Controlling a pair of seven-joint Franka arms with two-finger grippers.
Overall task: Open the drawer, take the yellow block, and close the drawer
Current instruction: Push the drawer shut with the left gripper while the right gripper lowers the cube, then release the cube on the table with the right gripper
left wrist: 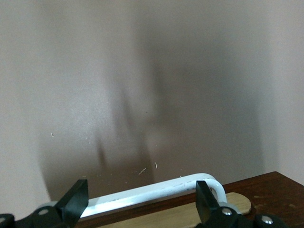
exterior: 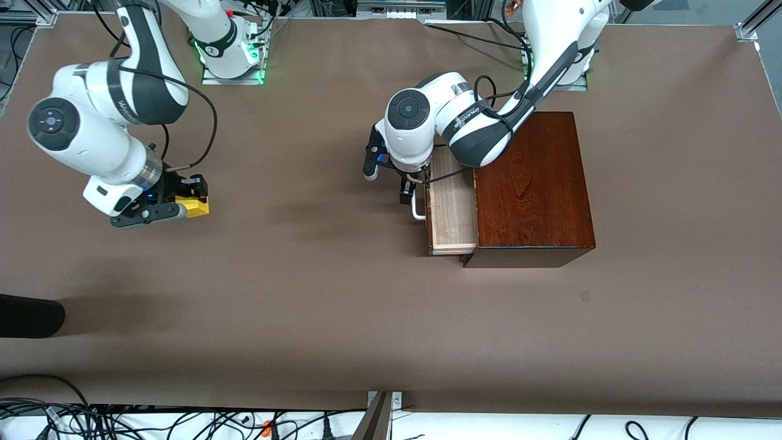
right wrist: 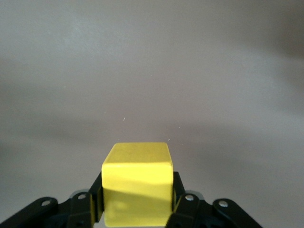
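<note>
Right pincer (right wrist: 137,209) clamping the yellow block (right wrist: 137,187) over the bare counter (exterior: 305,293) toward the right arm's end, well apart from the wooden box (exterior: 531,189). Drawer (exterior: 452,208) sitting partly pulled out. Left pincer (left wrist: 142,204) hanging apart, straddling the white handle (left wrist: 152,192), not gripping it.

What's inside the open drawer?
The drawer shows only its pale wooden bottom. The end under the left arm is covered. The yellow block is out, held in the right gripper.
</note>
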